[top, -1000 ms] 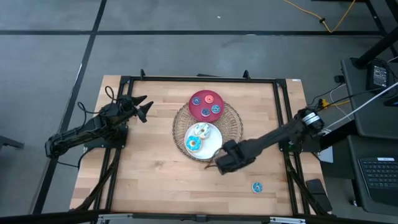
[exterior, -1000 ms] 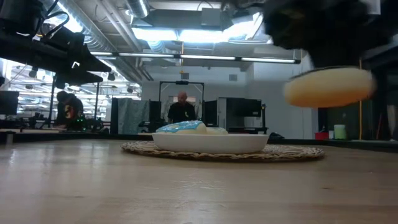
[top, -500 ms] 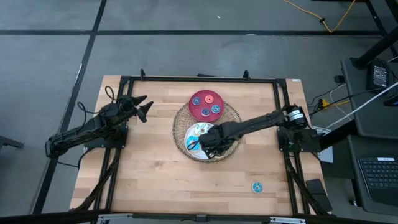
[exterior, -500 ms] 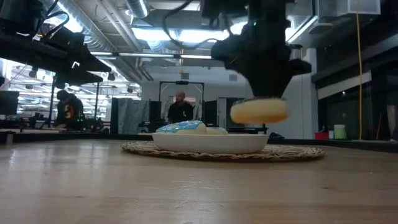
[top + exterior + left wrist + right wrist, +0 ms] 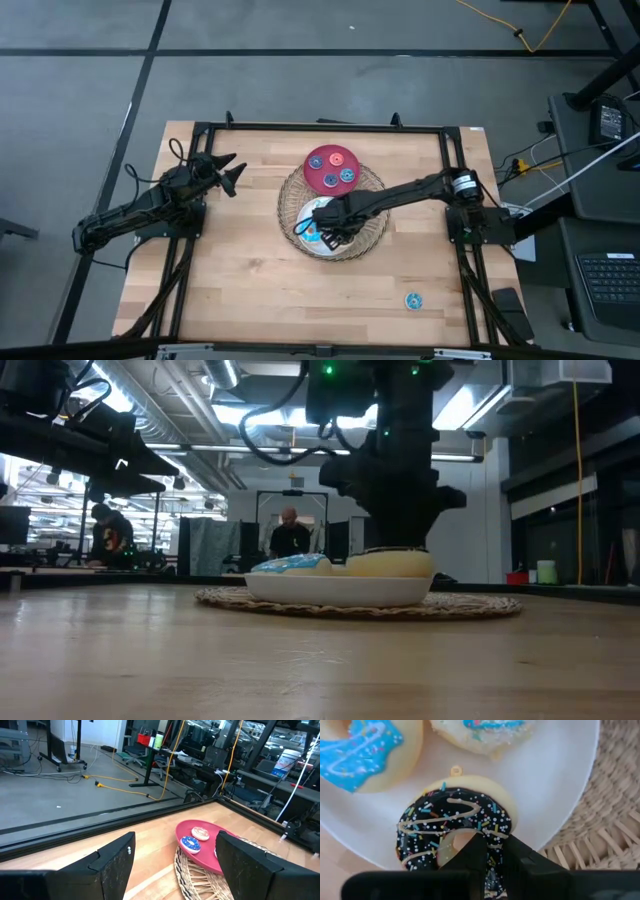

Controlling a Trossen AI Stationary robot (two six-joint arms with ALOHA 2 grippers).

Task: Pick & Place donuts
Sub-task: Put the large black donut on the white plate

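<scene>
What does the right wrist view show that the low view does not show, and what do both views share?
Only the right wrist view shows all the icing: the dark brown donut with sprinkles, gripped by the right tool, beside a blue-iced donut and a white-sprinkled donut.

Only the low view shows the room behind, with a person standing far off, and the donut's pale side resting at the plate's rim.

Both show the white plate on the wicker tray.

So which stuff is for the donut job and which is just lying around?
For the job: brown donut held by the right gripper, blue donut, sprinkled donut, lone donut on the table, white plate, red plate.

Just around: wicker tray, yellow cable, keyboard, left gripper waiting at the left.
</scene>
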